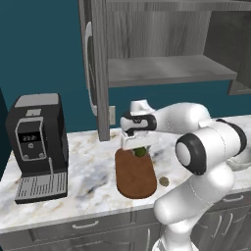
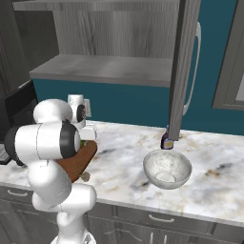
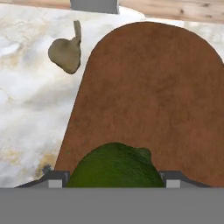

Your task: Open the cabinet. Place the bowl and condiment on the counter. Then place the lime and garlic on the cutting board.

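A white marble counter (image 1: 93, 176) veined in grey and tan ran beneath a teal wall, with a black coffee machine (image 1: 37, 147) at its left end. Above it, the grey wood-grain cabinet (image 1: 162, 49) stood with its doors open and its shelf bare. The lime (image 3: 114, 166), dark green and dimpled, lay on the far end of the reddish-brown cutting board (image 1: 136, 174), between the fingers of the gripper (image 1: 138, 147), whose jaws stood wide around the fruit; whether they pressed it could not be told. The beige garlic (image 1: 164, 181) rested on the marble just beside the board's right edge, apart from it. Farther right sat the marbled bowl (image 2: 167, 168), and behind it the dark condiment (image 2: 167, 141) bottle at the foot of the open door. Bare marble lay between board and coffee machine.
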Robot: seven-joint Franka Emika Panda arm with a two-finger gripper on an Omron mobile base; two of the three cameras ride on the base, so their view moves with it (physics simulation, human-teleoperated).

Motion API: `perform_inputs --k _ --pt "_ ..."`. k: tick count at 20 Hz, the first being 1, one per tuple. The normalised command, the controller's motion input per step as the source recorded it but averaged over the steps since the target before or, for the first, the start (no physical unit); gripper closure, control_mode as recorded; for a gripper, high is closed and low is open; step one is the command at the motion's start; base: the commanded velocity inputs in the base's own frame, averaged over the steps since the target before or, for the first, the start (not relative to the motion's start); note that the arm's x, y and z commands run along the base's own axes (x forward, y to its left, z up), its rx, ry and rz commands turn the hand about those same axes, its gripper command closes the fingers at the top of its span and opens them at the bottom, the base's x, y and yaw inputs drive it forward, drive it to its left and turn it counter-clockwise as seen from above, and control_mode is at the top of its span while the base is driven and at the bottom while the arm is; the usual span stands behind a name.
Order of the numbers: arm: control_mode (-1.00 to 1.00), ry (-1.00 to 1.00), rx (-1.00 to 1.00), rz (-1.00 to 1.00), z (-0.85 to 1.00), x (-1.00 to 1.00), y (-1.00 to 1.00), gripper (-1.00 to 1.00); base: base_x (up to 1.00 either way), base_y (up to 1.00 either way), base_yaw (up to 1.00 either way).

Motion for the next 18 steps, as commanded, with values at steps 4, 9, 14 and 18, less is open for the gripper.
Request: perform_inputs --k 4,9,14,18 --pt "-1.0 -0.03 0.0 0.08 -0.26 0.34 0.09 1.0 0.0 0.0 0.0" --pt "-1.0 -0.04 0.0 0.07 -0.2 0.29 0.07 1.0 0.0 0.0 0.0" --pt "-1.0 -0.02 0.0 0.07 -0.4 0.18 0.1 1.0 0.0 0.0 0.0" --pt "-1.0 -0.02 0.0 0.07 -0.42 0.1 0.09 1.0 0.0 0.0 0.0"
